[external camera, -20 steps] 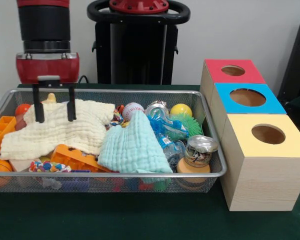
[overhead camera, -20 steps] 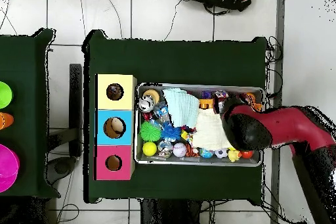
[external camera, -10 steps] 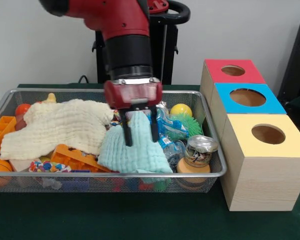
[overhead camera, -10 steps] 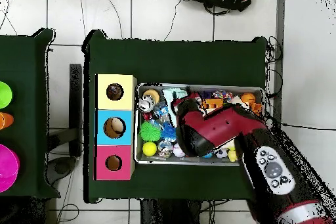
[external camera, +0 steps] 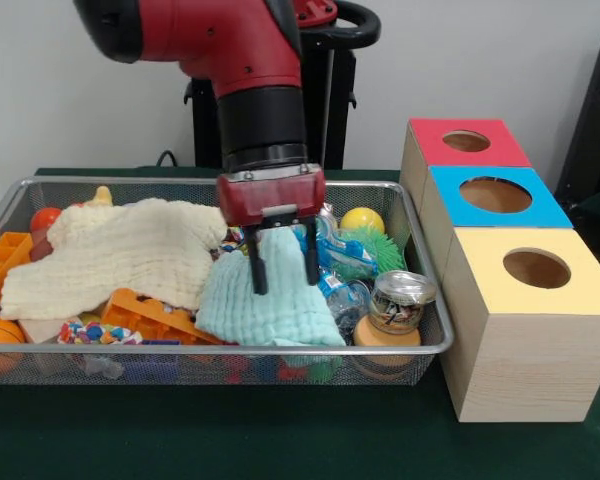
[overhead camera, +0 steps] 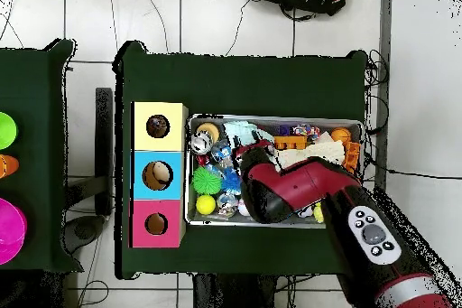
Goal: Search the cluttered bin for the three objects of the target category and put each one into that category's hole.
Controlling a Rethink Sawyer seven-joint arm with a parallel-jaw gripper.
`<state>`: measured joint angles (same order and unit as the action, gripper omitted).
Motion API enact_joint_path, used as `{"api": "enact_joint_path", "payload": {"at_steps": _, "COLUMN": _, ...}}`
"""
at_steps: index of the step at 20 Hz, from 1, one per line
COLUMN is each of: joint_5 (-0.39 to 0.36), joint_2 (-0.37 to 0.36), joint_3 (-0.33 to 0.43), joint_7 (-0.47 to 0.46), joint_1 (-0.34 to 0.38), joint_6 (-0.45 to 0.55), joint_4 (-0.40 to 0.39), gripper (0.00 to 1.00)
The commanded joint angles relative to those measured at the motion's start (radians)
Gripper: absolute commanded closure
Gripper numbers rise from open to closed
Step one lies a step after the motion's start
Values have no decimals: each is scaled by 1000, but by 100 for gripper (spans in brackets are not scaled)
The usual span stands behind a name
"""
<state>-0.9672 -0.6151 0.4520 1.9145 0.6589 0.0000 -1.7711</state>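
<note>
Green table [external camera: 280, 440] | 3 boxes [external camera: 500, 195] | 2 cloths [external camera: 270, 300] | claw [external camera: 282, 270] released

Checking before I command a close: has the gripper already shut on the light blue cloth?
No: in the front view the gripper hangs open, its two fingers spread apart over the light blue cloth.

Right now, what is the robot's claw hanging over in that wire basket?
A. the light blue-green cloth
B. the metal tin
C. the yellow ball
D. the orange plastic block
A: in the front view the open end effector hangs over the light blue-green cloth, its fingers straddling the cloth's raised top fold.
</note>
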Motion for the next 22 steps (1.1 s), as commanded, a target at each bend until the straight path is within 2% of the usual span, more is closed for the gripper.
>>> {"api": "enact_joint_path", "payload": {"at_steps": 1, "joint_5": 68, "joint_2": 40, "joint_3": 46, "joint_7": -58, "joint_1": 164, "joint_6": 210, "joint_4": -13, "gripper": 0}}
{"api": "enact_joint_path", "payload": {"at_steps": 5, "joint_5": 140, "joint_2": 25, "joint_3": 115, "joint_7": -142, "joint_1": 248, "joint_6": 326, "joint_4": -10, "gripper": 0}}
{"api": "enact_joint_path", "payload": {"at_steps": 8, "joint_5": 244, "joint_2": -23, "joint_3": 174, "joint_7": -208, "joint_1": 289, "joint_6": 478, "joint_4": 7, "gripper": 0}}
{"api": "enact_joint_path", "payload": {"at_steps": 11, "joint_5": 278, "joint_2": 11, "joint_3": 190, "joint_7": -242, "joint_1": 293, "joint_6": 567, "joint_4": 88, "gripper": 0}}
{"api": "enact_joint_path", "payload": {"at_steps": 14, "joint_5": 261, "joint_2": 80, "joint_3": 189, "joint_7": -230, "joint_1": 277, "joint_6": 568, "joint_4": 161, "gripper": 0}}
{"api": "enact_joint_path", "payload": {"at_steps": 17, "joint_5": 205, "joint_2": 144, "joint_3": 154, "joint_7": -143, "joint_1": 232, "joint_6": 491, "joint_4": 205, "gripper": 0}}
{"api": "enact_joint_path", "payload": {"at_steps": 22, "joint_5": 204, "joint_2": 220, "joint_3": 169, "joint_7": -143, "joint_1": 217, "joint_6": 470, "joint_4": 280, "gripper": 0}}
